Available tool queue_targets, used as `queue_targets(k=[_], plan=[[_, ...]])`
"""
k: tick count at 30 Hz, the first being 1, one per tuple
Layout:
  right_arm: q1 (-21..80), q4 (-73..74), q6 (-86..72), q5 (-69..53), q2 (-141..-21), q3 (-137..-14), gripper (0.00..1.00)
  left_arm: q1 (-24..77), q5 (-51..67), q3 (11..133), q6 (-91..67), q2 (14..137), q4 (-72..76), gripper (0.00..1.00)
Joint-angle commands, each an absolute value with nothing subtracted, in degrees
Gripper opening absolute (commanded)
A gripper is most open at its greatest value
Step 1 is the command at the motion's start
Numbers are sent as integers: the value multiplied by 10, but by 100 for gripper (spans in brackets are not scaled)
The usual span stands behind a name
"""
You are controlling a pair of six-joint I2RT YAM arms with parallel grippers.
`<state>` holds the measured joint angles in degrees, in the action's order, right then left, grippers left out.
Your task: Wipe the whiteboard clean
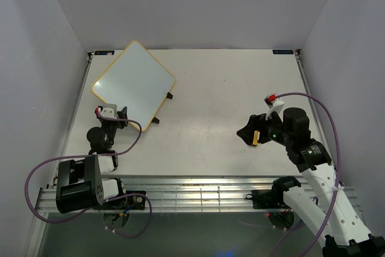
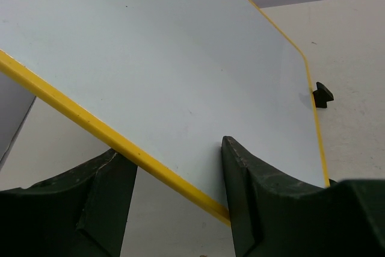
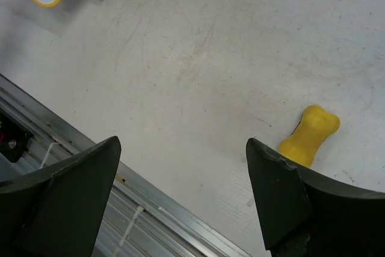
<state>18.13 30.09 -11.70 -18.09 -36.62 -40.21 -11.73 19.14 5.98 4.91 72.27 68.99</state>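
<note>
Left pincer (image 2: 170, 146) is straddling the whiteboard (image 2: 150, 46) edge, jaws apart; right pincer (image 3: 182, 142) is hovering open, well apart, beside eraser (image 3: 308, 135).

Bare table (image 1: 210, 94) leaves free passage between the whiteboard (image 1: 133, 81), propped at the far left near the wall (image 1: 42, 58) with the left gripper (image 1: 115, 117) straddling its near edge, and the eraser (image 3: 309, 135) just beside the right gripper (image 3: 180, 167).
</note>
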Motion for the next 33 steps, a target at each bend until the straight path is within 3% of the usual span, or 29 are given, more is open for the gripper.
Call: queue_targets(k=[1, 12, 24, 33], plan=[[185, 284, -114, -188, -352, -400, 90, -105, 182, 57, 86, 708, 703, 64], [185, 285, -114, -193, -341, -399, 90, -84, 156, 56, 143, 700, 682, 56], [185, 280, -112, -196, -339, -396, 90, -76, 154, 52, 166, 624, 595, 56], [186, 283, -113, -198, -325, -395, 90, -74, 119, 40, 173, 579, 546, 41]])
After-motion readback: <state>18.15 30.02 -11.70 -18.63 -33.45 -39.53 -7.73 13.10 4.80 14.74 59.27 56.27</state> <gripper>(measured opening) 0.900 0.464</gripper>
